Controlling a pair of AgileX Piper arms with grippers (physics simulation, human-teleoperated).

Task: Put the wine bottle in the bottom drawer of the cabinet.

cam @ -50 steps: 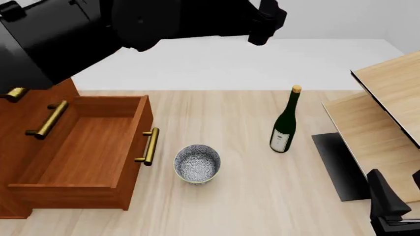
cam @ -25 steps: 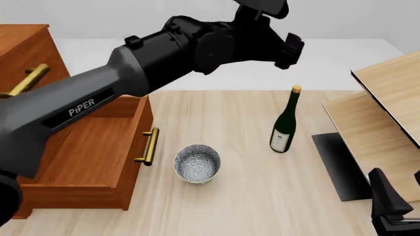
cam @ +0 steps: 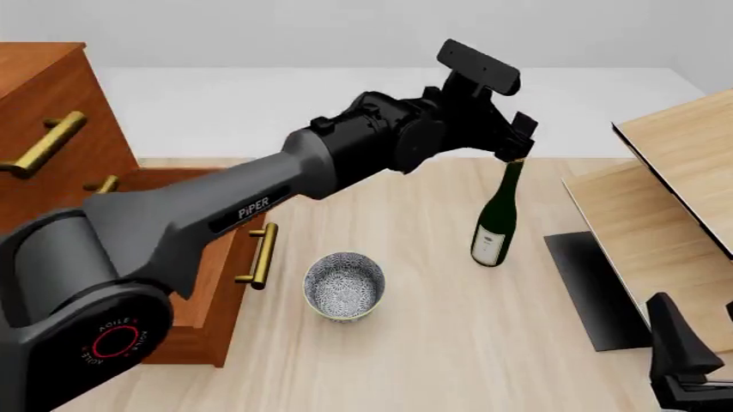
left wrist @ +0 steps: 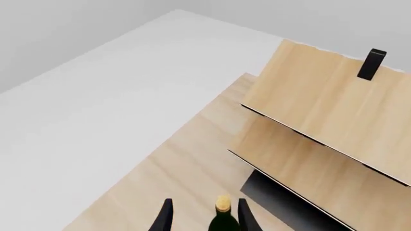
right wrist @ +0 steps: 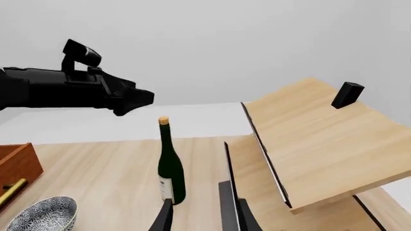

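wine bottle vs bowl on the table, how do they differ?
The wine bottle is tall, slim and dark green, with a gold cap and white label; the bowl is low, round and speckled grey-white. The left gripper hangs open at the bottle's neck; nothing is near the bowl. Both stand upright on the table.

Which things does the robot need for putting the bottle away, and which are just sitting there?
Needed:
wine bottle, standing on the table
bottom drawer, pulled open
cabinet
left gripper, open by the bottle's neck

Just sitting there:
speckled bowl
pale slanted boards
right gripper, low and open
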